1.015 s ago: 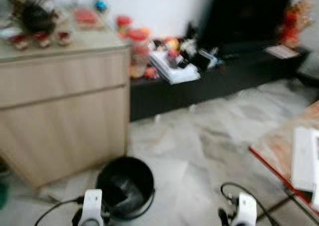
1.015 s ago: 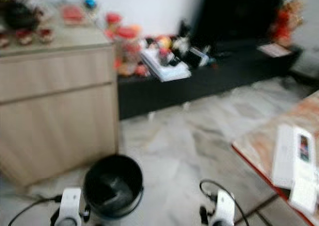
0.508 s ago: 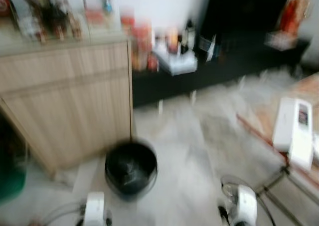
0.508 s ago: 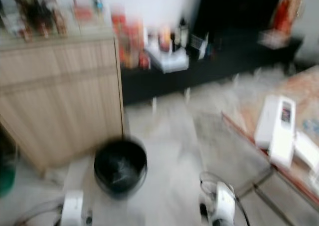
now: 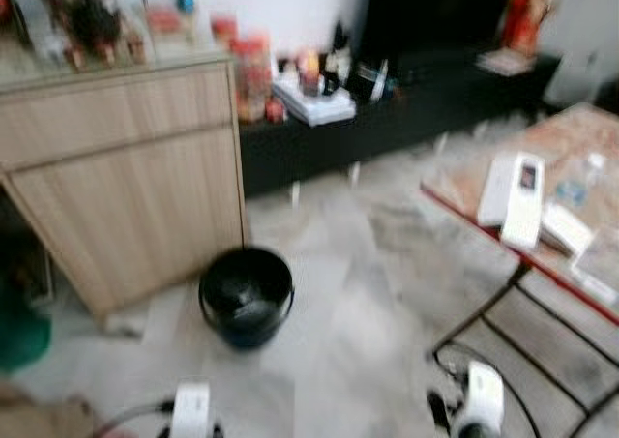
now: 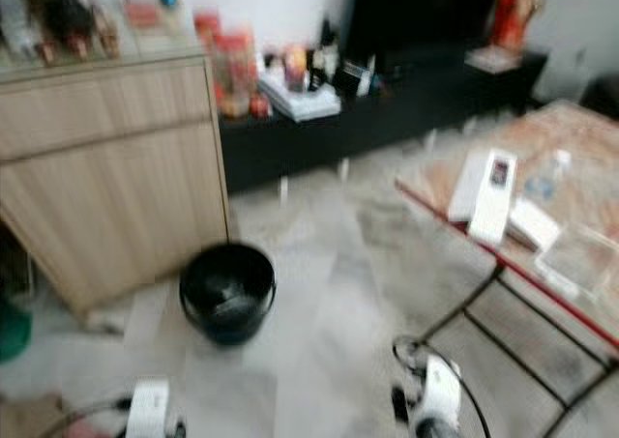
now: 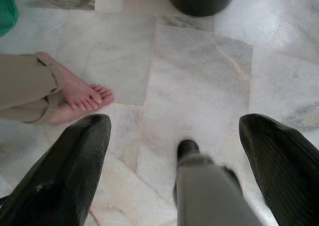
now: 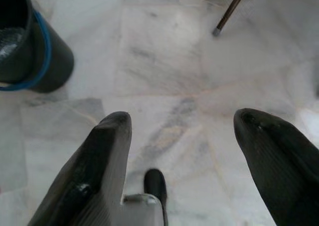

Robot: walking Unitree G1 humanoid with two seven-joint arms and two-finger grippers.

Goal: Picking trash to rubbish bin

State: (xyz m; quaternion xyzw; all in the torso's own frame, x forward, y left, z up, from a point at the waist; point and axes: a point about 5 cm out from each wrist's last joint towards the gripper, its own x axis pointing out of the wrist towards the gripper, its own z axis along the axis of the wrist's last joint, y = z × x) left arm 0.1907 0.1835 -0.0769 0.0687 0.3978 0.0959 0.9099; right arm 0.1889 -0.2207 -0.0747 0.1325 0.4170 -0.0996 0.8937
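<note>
Compared with a second ago, the head camera has swung so that the black rubbish bin (image 5: 246, 295) sits higher in the picture and farther from the robot's wrists, and much more of the low red-edged counter (image 5: 455, 206) on the robot's right has come into sight; the head views are blurred. Standing on the pale marble floor (image 5: 358, 293), the bin is just in front of the corner of a light wooden cabinet (image 5: 126, 187), and something pale lies inside it, too blurred to name. Its blue band and dark wall appear at the edge of both wrist views (image 8: 30, 51). Both arms hang low. Seen from its wrist, the left gripper (image 7: 174, 171) has its two black fingers spread wide with nothing between them, above bare floor tiles; a person's bare feet (image 7: 79, 99) and tan trouser leg (image 7: 25, 86) are beside it. The right gripper (image 8: 189, 161) is likewise spread wide and empty over the floor, with a thin metal leg (image 8: 230, 11) of the counter beyond it. On the counter lie white boxes (image 5: 513, 191) and flat packets. Behind, a long black shelf (image 5: 406, 119) against the wall carries jars, bottles and a stack of white papers (image 5: 311, 102).
</note>
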